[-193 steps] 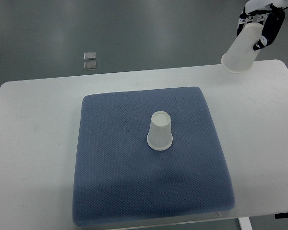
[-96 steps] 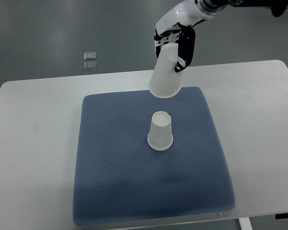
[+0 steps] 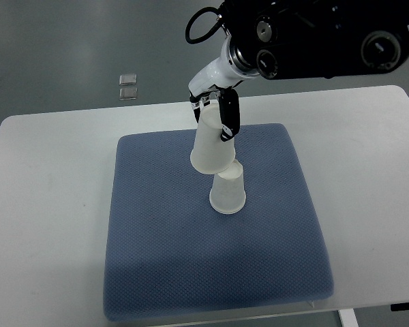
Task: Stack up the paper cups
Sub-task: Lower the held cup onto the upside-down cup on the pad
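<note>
Open blue pad (image 3: 163, 266) is seen all around the inverted paper cup (image 3: 228, 192), which stands upside down near the pad's middle. The right hand (image 3: 216, 112) is closed around a second paper cup (image 3: 212, 146), held mouth-down and tilted, its rim overlapping the standing cup's top-left edge. Whether they touch cannot be told.

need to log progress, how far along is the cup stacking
Done: the right hand has one inverted paper cup gripped and lifted. In hand: that cup hangs tilted just above and left of the second cup, which stands upside down on the blue mat. Left: line it up over that cup, lower it on, let go. No left arm in view.
</note>
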### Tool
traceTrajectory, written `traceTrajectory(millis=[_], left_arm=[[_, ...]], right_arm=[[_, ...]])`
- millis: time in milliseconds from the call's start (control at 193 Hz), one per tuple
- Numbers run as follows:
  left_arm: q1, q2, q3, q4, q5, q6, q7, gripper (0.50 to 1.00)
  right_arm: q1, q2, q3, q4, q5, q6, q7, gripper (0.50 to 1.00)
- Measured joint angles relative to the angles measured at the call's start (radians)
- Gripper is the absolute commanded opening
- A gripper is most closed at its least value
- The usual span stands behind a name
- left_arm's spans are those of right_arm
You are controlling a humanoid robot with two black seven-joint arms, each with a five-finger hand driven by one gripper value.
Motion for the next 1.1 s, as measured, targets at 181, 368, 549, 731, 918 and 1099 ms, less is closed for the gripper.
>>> traceTrajectory(millis=[181,368,549,731,918,1099], left_arm=[[0.000,0.000,0.001,0.000,0.000,0.000,0.000,1.000],[0.000,0.000,0.000,0.000,0.000,0.000,0.000,1.000],[0.000,0.000,0.000,0.000,0.000,0.000,0.000,1.000],[0.000,0.000,-0.001,0.001,0.000,0.000,0.000,1.000],[0.000,0.000,-0.001,0.002,0.000,0.000,0.000,1.000],[0.000,0.000,0.000,0.002,-0.002,0.000,0.000,1.000]], right_arm=[[-0.030,0.008,-0.004,0.000,0.000,-0.016,0.000,0.607],[-0.038,0.009,-0.010,0.000,0.000,-0.017,0.000,0.607],[-0.047,0.009,-0.021,0.000,-0.001,-0.018,0.000,0.615],[-0.055,0.011,-0.033,0.000,-0.002,-0.020,-0.001,0.635],[-0.065,0.011,-0.051,0.000,-0.005,-0.022,-0.002,0.635],[-0.070,0.010,-0.059,0.000,-0.007,-0.028,-0.002,0.648]])
